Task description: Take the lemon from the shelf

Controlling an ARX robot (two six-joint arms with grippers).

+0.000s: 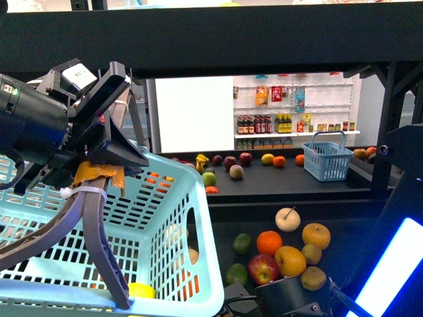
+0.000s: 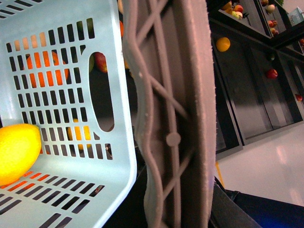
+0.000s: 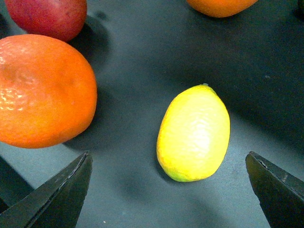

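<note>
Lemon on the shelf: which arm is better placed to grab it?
The right. The right gripper is open, with a finger on each side of the lemon on the shelf. The left gripper is shut on the basket handle, so it is busy.

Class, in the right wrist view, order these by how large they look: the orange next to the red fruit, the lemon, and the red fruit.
1. Orange, largest, though cropped by the frame.
2. Lemon, fully visible.
3. Red fruit shows least, but the frame cuts most of it off, so its rank is unsure.
</note>
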